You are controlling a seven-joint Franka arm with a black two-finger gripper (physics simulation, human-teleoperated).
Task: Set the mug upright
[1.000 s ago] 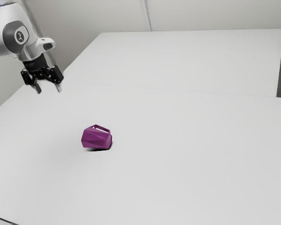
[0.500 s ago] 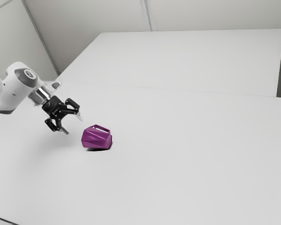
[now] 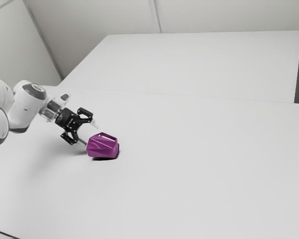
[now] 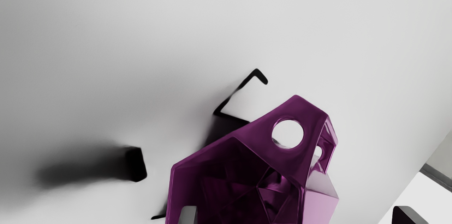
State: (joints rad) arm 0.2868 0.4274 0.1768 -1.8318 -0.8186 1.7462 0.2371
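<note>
Clearly, the purple mug [image 3: 102, 148] lies on its side upon the white counter [image 3: 199, 164]. Its walls are made from flat, angled faces, which shine a little. The mouth [image 4: 219, 185], quite dark inside, is turned to the tool [image 3: 89, 134], and the handle [image 4: 296, 107], with a round hole, is on the upper side. The tool is wide, its two fingers well apart, near the mug.
</note>
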